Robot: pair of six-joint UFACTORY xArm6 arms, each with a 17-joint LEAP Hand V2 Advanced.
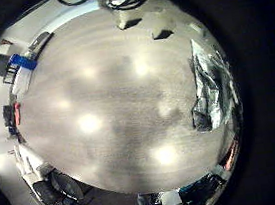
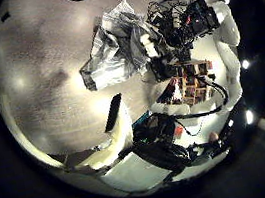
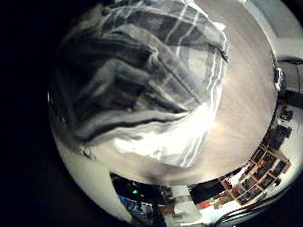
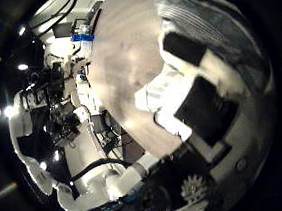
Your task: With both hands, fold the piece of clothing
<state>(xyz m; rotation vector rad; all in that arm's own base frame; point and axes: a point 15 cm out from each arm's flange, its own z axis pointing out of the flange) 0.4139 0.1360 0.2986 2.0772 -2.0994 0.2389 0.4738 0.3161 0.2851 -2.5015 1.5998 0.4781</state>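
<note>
A checked garment lies crumpled on the wooden table. In the right little finger side view the garment fills most of the picture, bunched in folds close under that palm. My right hand has its fingers curled down onto the cloth, and the same hand sits at the garment's edge. My left hand hovers over bare table a good way from the garment, fingers relaxed and holding nothing.
Wide bare tabletop stretches between my left hand and the garment. A small box and other clutter sit beyond the table's edge. Shelves with equipment stand behind the right arm.
</note>
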